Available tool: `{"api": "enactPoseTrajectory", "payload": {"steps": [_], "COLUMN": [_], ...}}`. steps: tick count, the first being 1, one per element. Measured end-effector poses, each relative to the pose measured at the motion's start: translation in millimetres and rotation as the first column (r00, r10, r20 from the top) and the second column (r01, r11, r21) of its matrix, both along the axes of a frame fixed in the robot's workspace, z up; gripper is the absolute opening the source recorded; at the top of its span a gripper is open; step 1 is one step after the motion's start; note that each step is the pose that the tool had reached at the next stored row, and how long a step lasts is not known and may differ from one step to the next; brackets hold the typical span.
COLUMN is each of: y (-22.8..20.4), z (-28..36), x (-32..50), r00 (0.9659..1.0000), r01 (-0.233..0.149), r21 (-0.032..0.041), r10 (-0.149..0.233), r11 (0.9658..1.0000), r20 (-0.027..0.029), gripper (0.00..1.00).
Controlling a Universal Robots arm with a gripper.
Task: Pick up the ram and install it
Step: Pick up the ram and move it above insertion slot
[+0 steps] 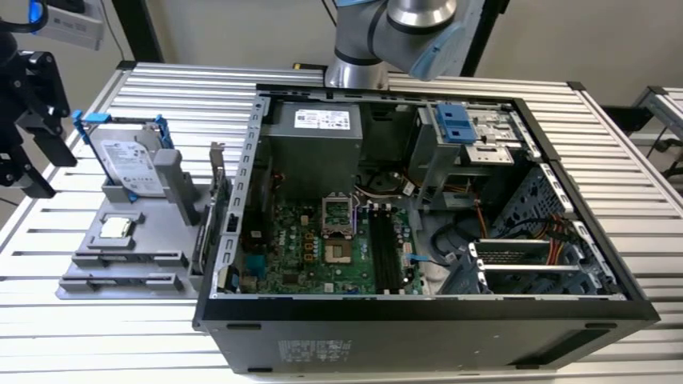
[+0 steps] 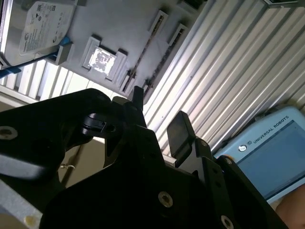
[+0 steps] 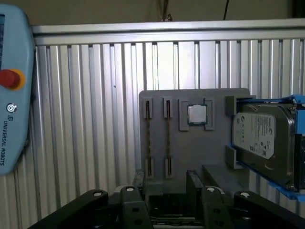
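gripper [image 3: 165, 177]: jaws apart, empty. ram [image 3: 167, 138]: just ahead of the jaws, in line with their gap, stood on edge in holder tray [image 3: 190, 157] brackets, likely so they can straddle it.

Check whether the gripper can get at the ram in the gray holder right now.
Probably yes: the ram stands edge-up in the gray holder with nothing over it, and the gripper is open and empty.
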State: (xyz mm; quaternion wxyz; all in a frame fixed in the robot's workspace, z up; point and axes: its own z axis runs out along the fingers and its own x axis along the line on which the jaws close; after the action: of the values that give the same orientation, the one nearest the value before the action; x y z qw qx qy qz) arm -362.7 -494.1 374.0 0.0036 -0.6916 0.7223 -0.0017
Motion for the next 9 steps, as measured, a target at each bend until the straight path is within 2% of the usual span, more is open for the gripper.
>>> {"api": "enactPoseTrajectory", "payload": {"steps": [9], "y": [0.0], "z": [-5.5], "x": [0.0], "r00": [1.0], "r01": [0.0], "r21": [0.0], "r10": [0.0], "r11": [1.0], "r20": [0.0], "gripper": [1.0]}}
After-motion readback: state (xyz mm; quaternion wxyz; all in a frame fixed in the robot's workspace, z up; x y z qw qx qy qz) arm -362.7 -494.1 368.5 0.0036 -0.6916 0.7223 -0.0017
